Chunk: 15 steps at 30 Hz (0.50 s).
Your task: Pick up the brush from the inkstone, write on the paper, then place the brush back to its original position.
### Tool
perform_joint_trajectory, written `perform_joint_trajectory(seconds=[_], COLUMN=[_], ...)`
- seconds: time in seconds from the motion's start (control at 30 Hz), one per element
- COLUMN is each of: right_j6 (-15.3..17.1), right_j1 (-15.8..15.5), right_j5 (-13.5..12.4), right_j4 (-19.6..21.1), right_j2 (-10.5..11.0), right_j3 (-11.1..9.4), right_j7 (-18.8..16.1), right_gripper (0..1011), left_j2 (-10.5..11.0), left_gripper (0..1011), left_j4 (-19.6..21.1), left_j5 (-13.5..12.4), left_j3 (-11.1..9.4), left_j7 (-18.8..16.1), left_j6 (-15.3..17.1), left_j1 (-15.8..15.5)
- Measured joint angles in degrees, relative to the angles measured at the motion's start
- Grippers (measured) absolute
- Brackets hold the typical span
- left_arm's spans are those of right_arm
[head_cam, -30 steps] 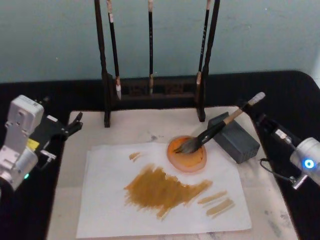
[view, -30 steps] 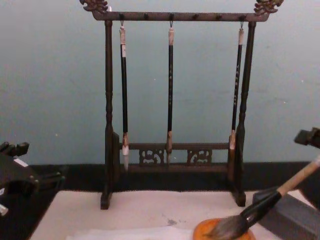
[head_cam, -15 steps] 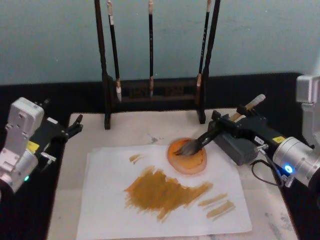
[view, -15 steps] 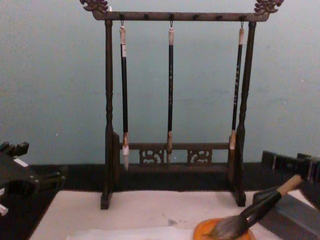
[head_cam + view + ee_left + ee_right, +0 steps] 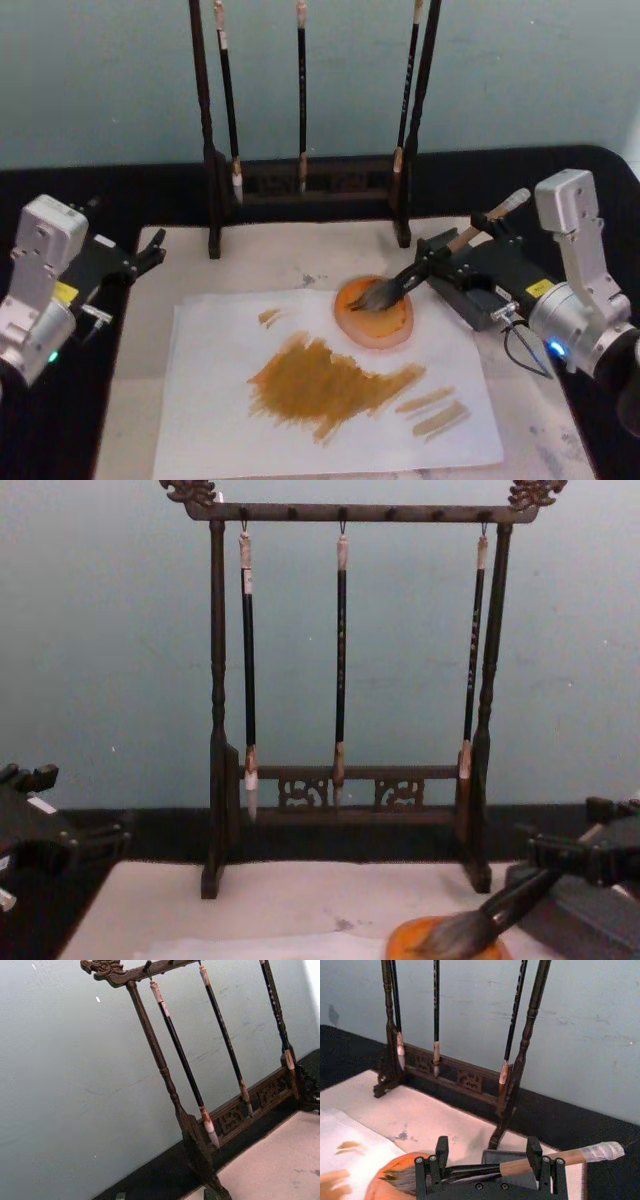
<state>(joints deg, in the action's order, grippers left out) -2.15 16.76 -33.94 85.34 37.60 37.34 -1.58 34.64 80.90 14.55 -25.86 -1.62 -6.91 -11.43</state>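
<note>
Left gripper [image 5: 155, 247] sits parked off the mat's left edge, its fingers open. Paper [image 5: 220, 400] lies mid-mat. Right gripper [image 5: 432, 262] has its open fingers straddling the brush [image 5: 440, 253], which rests tilted on the inkstone [image 5: 483, 290], bristles in the orange dish [image 5: 375, 318].

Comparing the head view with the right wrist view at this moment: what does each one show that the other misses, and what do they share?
Head view alone: the whole paper with all its brown strokes, and the left gripper parked at the mat's left edge. Right wrist view alone: the right gripper close up, fingers open on either side of the brush handle. Shared: the brush, bristles in the orange dish, the grey inkstone, and the rack of hanging brushes.
</note>
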Motion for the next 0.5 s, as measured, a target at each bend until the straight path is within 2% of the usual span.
perform_joint_trajectory(seconds=[0.27, 0.5], right_j6=[-1.7, -2.4], right_j1=[0.4, 0.4], right_j5=[5.6, 8.1], right_j4=[-1.8, -2.9], right_j2=[-1.6, -2.8], right_j3=[0.4, 0.2], right_j7=[2.4, 3.6], right_gripper=[1000, 1000], left_j2=[0.0, 0.0], left_gripper=[1010, 1010], left_j4=[0.0, 0.0], left_j5=[0.0, 0.0], left_j3=[0.0, 0.0], left_j7=[0.0, 0.0], left_j6=[0.0, 0.0], left_j1=[0.0, 0.0])
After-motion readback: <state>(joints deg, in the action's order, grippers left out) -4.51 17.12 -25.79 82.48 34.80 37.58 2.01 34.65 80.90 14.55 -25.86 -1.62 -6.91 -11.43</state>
